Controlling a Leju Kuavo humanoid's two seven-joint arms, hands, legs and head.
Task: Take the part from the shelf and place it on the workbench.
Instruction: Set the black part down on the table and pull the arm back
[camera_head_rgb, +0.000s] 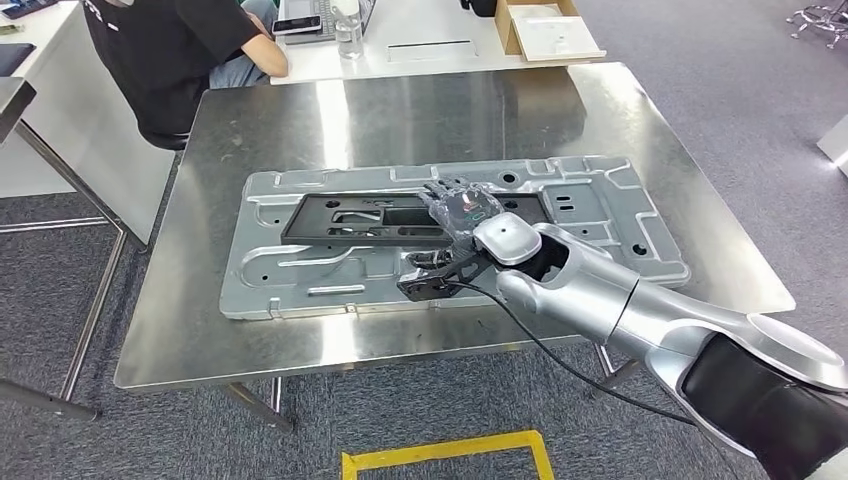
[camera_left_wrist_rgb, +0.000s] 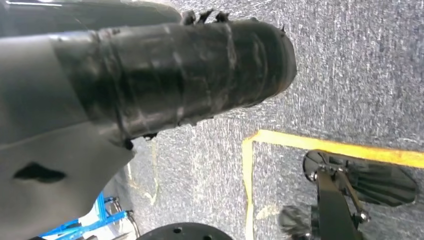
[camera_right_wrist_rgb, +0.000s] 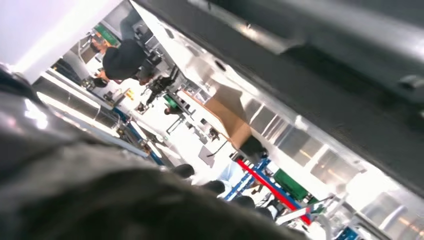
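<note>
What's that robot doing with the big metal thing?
The robot's right hand is reaching over a big flat metal part that lies on the shiny steel workbench. The hand rests at the edge of the black frame in the part's middle; whether it is gripping is hard to tell. The part is already down on the bench. A person in a black shirt sits at a desk behind.
</note>
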